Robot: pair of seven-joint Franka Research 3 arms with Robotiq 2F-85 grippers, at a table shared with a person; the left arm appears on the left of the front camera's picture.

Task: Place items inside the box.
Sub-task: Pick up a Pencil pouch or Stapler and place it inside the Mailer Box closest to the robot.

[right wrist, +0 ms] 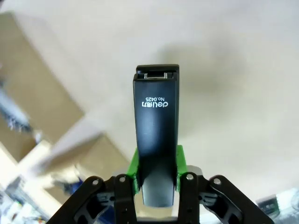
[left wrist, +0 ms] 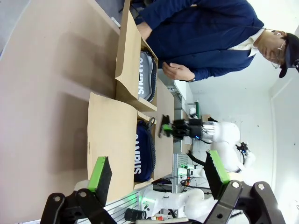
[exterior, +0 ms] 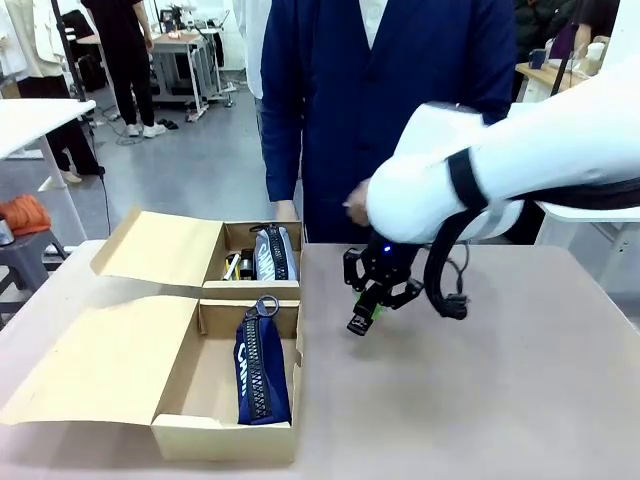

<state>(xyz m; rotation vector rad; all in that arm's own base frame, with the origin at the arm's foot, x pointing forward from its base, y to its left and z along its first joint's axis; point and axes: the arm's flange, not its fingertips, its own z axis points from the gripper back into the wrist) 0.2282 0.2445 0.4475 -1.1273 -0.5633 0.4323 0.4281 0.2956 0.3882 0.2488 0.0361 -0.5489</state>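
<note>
The bench (exterior: pixel 480 400) carries two open boxes (exterior: pixel 225 440): navy pouch (exterior: pixel 260 370) in the near one, grey pouch (exterior: pixel 272 252) in the far one. Right jaws clamp the black stapler (right wrist: pixel 156 135) above the bench, beside the boxes. Left jaws stand wide, empty.

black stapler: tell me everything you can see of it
The black stapler is a slim, glossy bar, plastic by its look, with white "deli No.0425" print on top and a slotted opening at its far end. The right gripper has its jaws shut on the near end, green pads on both sides. It hangs over the table, right of the boxes, touching nothing else.
</note>
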